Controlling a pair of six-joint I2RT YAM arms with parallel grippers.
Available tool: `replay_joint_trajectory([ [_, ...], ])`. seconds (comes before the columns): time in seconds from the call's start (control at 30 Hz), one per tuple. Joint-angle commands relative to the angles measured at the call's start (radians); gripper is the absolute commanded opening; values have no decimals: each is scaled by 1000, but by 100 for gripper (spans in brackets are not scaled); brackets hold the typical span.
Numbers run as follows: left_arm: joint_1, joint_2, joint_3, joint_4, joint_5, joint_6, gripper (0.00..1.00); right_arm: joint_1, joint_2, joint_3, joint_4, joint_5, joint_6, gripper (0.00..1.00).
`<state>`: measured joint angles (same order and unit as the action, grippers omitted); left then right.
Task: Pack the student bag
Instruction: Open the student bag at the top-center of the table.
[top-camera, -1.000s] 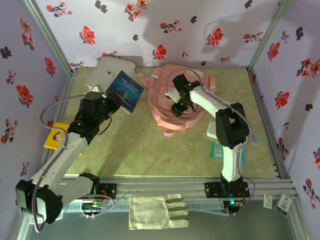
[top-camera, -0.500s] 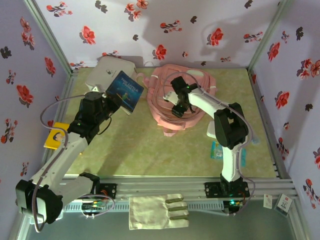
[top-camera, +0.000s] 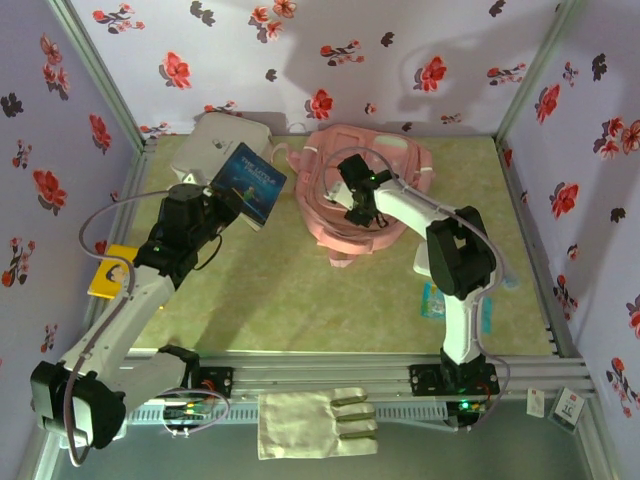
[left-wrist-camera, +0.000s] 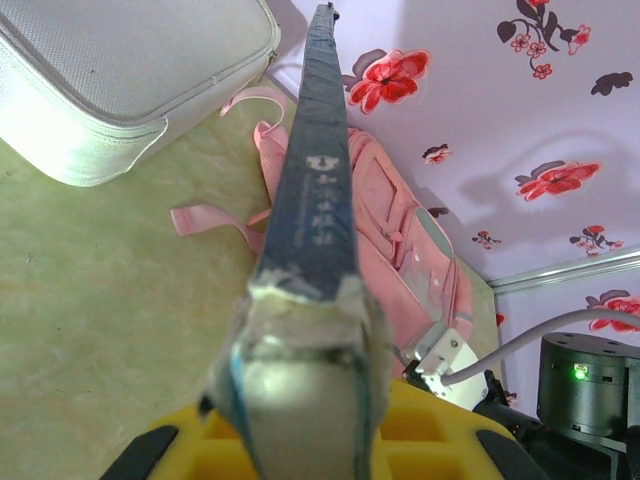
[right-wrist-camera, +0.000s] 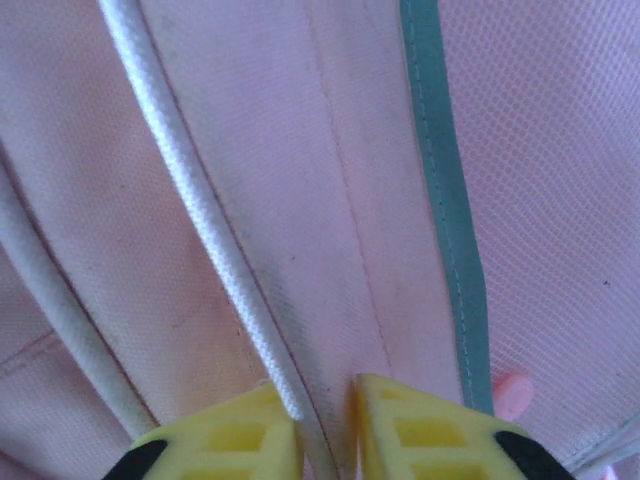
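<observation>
**Top external:** The left gripper (top-camera: 222, 200) holds a blue book (top-camera: 250, 183) tilted above the table (top-camera: 300, 300), just in front of a white zipped case (top-camera: 215, 145). Arm and book are where they were a second ago. The right gripper (top-camera: 357, 197) has moved a little toward the back wall and drawn its fingers in. Beneath it, the student bag (top-camera: 395, 160) at the back centre of the table now looks more bunched, and its near edge has pulled slightly away from the arms. A white glove (top-camera: 315, 422) lies on the near rail.

**Left wrist:** The left gripper (left-wrist-camera: 300, 300) is clamped on the blue book (left-wrist-camera: 315, 170), seen edge-on with its spine running up the frame. The overhead camera cannot show this bite on the lower corner. The white zipped case (left-wrist-camera: 120, 80) sits to the left. The student bag (left-wrist-camera: 400, 230) lies beyond, one pink strap (left-wrist-camera: 215, 220) trailing on the table.

**Right wrist:** Pressed against the student bag (right-wrist-camera: 300, 150), the right gripper (right-wrist-camera: 325, 420) has its yellow fingers (right-wrist-camera: 225, 440) nearly together. They pinch a fold of pink fabric and its white piping (right-wrist-camera: 190, 190). A teal trim strip (right-wrist-camera: 440, 170) runs alongside, a detail too small to tell from above.
</observation>
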<state>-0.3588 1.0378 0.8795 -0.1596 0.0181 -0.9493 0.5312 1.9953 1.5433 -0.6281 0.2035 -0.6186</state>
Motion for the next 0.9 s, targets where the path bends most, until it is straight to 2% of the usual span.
replay_joint_trajectory([
  [0.0,10,-38,-9,28,3,26,0,12,-101,-8,98,51,40,11],
  [0.2,11,-53,-18,23,50,19,0,24,-166,27,181,162,149,0],
  [0.43,9,-64,-72,63,145,-30,0,44,-167,152,193,288,306,0],
  [0.6,6,-37,-132,170,242,-92,0,46,-173,237,160,244,400,0],
  [0.7,-7,-1,-165,295,307,-150,0,48,-184,270,141,187,433,0],
  [0.87,-56,79,-162,396,341,-182,0,57,-184,313,130,136,498,0],
])
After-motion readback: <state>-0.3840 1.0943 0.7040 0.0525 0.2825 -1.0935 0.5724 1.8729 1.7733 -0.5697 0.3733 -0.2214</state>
